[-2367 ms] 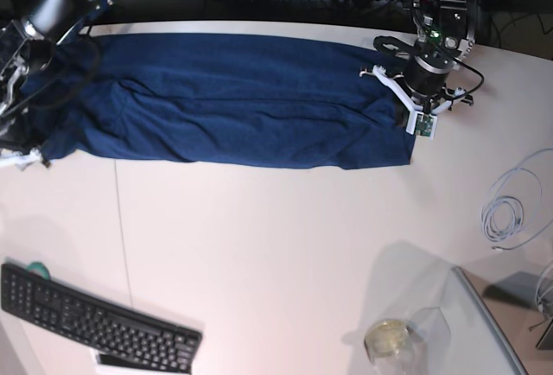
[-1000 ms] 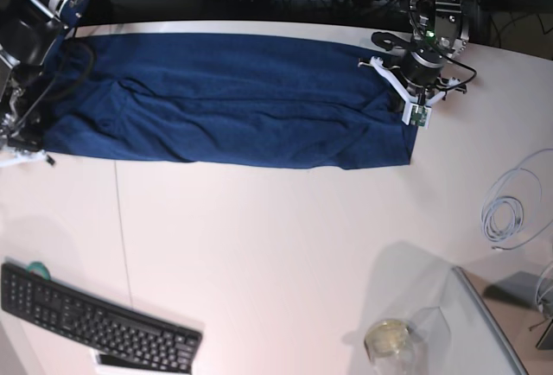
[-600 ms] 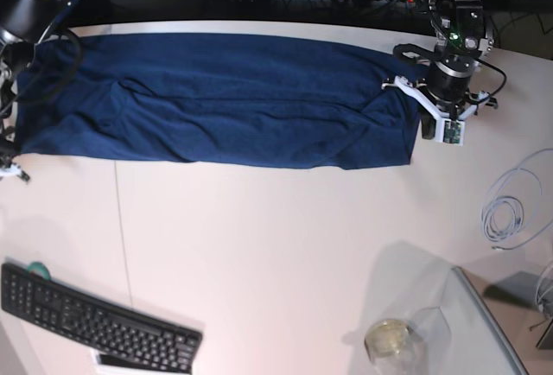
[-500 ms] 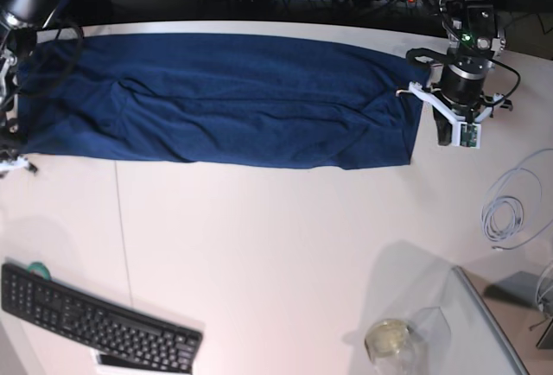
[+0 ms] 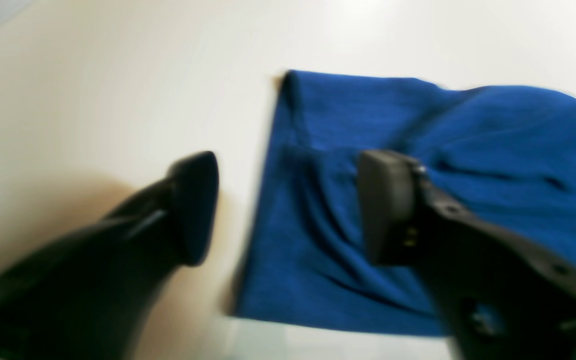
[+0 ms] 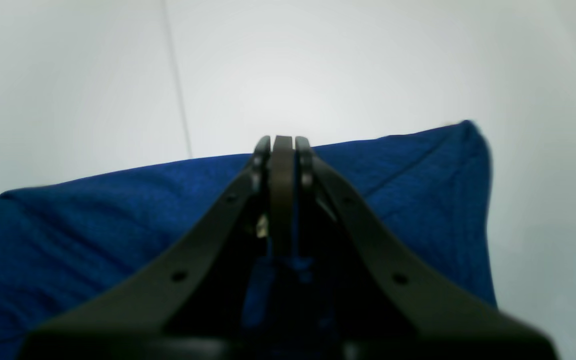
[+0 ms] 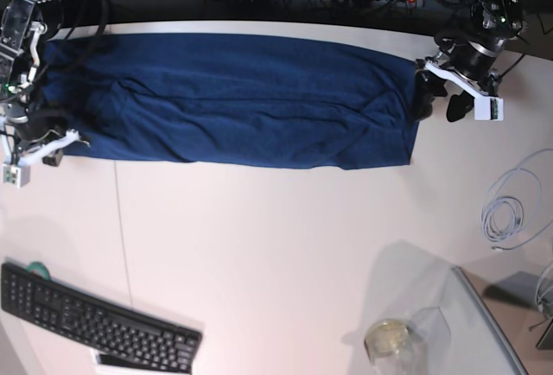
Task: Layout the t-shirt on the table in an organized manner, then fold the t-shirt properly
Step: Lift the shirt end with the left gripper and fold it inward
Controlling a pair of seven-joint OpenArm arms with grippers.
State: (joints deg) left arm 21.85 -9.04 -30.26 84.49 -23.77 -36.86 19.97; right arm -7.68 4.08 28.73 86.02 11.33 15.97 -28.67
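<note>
Two pincers: left pincer (image 5: pixel 288 205) gapes empty, right pincer (image 6: pixel 283 150) is shut and empty above the t-shirt (image 7: pixel 233 98).

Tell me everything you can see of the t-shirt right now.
The t-shirt is a plain dark navy knit, no print, lying as a long creased band along the far side of the white table. Its near edge runs fairly straight. The right gripper is shut and empty above one end; the left gripper stands open over the other end's edge, holding nothing.
</note>
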